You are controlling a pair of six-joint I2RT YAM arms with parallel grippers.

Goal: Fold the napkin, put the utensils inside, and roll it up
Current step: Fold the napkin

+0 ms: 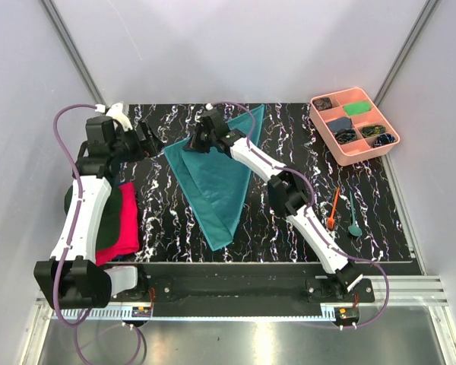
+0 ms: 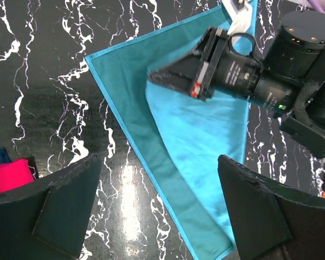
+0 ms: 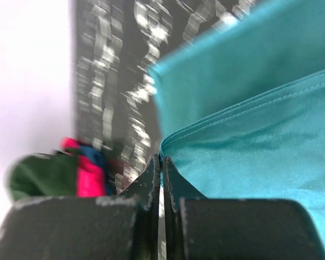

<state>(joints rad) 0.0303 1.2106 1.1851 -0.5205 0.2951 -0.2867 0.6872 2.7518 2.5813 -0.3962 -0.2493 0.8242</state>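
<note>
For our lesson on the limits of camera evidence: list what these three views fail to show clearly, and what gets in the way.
- Top view: the left arm covers part of the pink cloth.
- Top view: the contents of the tray are too small to name.
- Right wrist view: the right gripper hides how much napkin it pinches; the background is blurred.

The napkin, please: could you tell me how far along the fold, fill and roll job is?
Done: the napkin is partly folded into a triangle. In hand: the right gripper is shut on its top layer's edge; the left gripper hovers open nearby. Left: the fork and spoon lie on the table apart from it, and nothing is rolled.
</note>
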